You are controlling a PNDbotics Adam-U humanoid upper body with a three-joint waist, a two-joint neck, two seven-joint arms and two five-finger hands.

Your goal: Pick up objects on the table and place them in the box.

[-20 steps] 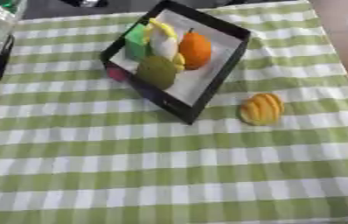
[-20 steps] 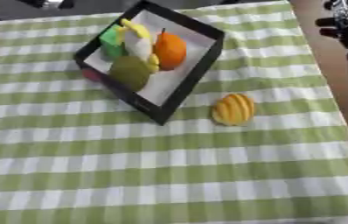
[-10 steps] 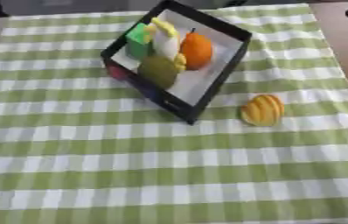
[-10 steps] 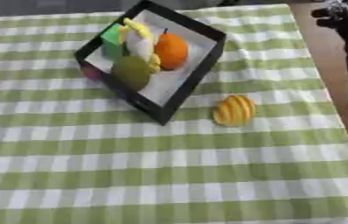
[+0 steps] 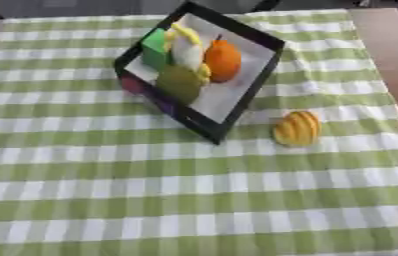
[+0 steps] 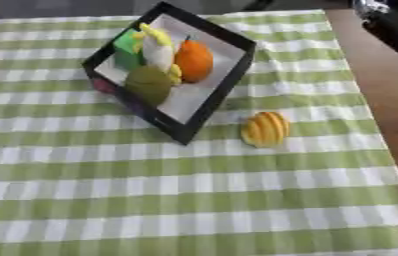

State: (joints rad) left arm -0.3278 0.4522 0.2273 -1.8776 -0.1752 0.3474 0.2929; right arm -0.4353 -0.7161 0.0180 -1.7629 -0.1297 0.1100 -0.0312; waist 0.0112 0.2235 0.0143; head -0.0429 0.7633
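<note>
A black box (image 5: 253, 90) with a white floor stands askew at the upper middle of the green checked cloth. Inside it lie an orange (image 5: 223, 60), a green block (image 5: 155, 47), a pale yellow banana-like piece (image 5: 187, 47) and an olive-green fruit (image 5: 178, 82). A yellow-orange ribbed object (image 5: 297, 128) lies on the cloth just right of the box's near corner, apart from it. My right hand (image 6: 393, 27) shows as a dark shape with silver parts in the upper right corner, well away from the ribbed object. My left hand is out of sight.
The cloth (image 5: 194, 200) covers most of the table. A strip of bare brown wood (image 6: 370, 95) runs along the right side, under my right arm. A reddish patch (image 5: 132, 85) shows on the box's left outer wall.
The view has shifted a little, and a dark shape at the left edge has dropped out of it. Box, fruit and ribbed object lie as before. My right arm stays at the upper right.
</note>
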